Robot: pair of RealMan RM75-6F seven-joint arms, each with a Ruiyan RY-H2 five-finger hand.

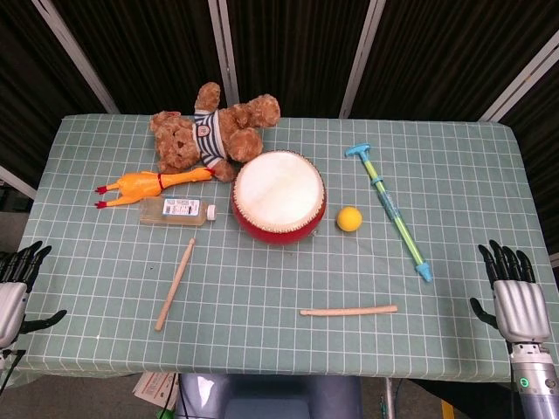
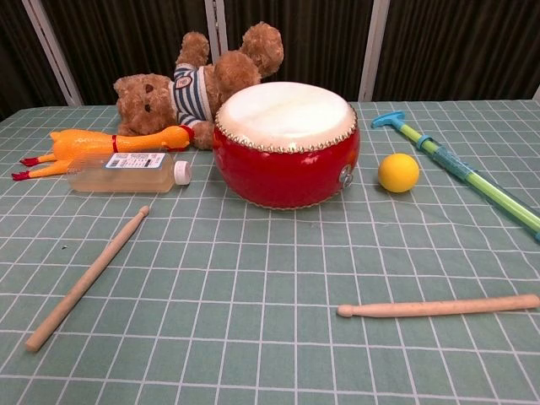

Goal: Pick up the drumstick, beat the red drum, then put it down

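Both my hands idle at the near table edge: left hand at the left corner, right hand at the right corner, fingers spread, nothing held.

2 drumsticks lie flat on the checked cloth. Left drumstick runs diagonally, tip toward the bottle. Right drumstick lies crosswise, near the front edge. Red drum sits mid-table, skin up, well apart from both sticks.

Risks, as I judge them: a thin round stick on cloth may roll away under my fingertips. A wide swing could knock the yellow ball or the bottle. A loose grip could let the stick slip on impact.
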